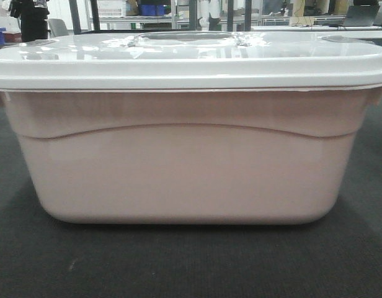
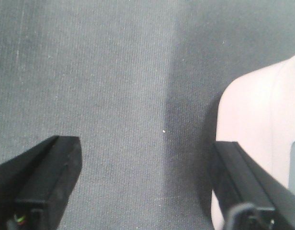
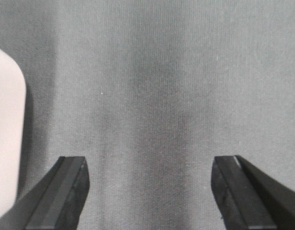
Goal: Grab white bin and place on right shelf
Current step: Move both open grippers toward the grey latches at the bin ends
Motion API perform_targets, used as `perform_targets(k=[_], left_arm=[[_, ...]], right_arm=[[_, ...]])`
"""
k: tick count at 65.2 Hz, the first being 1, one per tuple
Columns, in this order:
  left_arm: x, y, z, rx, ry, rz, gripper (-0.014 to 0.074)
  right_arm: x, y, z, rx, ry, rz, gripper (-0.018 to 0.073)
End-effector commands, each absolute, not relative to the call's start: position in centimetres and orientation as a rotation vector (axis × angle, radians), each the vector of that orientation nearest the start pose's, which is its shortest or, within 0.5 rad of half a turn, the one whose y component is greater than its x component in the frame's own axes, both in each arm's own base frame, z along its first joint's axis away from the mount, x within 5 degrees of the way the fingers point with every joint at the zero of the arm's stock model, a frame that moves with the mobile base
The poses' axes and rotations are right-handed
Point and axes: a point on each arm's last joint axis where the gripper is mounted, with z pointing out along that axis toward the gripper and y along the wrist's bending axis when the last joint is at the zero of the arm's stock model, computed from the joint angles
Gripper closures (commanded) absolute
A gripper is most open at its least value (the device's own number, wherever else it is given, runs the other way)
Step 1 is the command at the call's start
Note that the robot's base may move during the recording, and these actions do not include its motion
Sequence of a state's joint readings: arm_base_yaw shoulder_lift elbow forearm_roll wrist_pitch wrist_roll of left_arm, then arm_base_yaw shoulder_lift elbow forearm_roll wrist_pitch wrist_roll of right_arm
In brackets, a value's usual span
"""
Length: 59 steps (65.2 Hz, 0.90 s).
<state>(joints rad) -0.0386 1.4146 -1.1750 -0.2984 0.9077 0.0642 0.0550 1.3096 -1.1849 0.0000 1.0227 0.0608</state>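
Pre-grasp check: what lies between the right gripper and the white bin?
Only bare dark grey carpet separates the right gripper from the pale pinkish-white plastic bin, per the right wrist view.

White bin on carpeted surface, lid on top; left gripper just left of it, right gripper just right; shelving behind.

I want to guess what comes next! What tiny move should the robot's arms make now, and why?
Probably slide both arms inward toward the white bin. The left gripper and right gripper are open over grey carpet, and the bin sits off to the side in each wrist view, not between their jaws.
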Motion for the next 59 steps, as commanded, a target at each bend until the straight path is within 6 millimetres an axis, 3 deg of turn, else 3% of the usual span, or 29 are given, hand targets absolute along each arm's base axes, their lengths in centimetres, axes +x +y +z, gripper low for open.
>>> perform_targets(k=[1,11,23,36,49,59], left_arm=[[28.9,-3.3,33.5,-0.032,2.517,-0.385,0.0168],[28.8,-4.0,34.0,-0.049,2.516,-0.501,0.0168],[28.7,-4.8,37.3,0.059,2.417,-0.715,0.0168],[28.4,-3.8,39.9,0.126,2.306,-0.903,0.0168],[29.6,-2.9,37.9,0.181,2.309,-1.114,0.0168],[29.8,-3.1,35.2,0.178,2.298,-1.237,0.0168]], right_arm=[[25.8,1.6,35.6,0.031,2.556,0.088,-0.0063],[26.1,2.1,35.9,0.06,2.521,0.176,-0.0063],[26.4,2.2,37.4,0.076,2.514,0.254,-0.0063],[26.9,2.1,39.6,-0.016,2.465,0.568,-0.0063],[28.6,0.4,37.7,-0.023,2.47,0.924,-0.0063],[28.8,-0.3,36.3,-0.053,2.489,0.986,-0.0063]])
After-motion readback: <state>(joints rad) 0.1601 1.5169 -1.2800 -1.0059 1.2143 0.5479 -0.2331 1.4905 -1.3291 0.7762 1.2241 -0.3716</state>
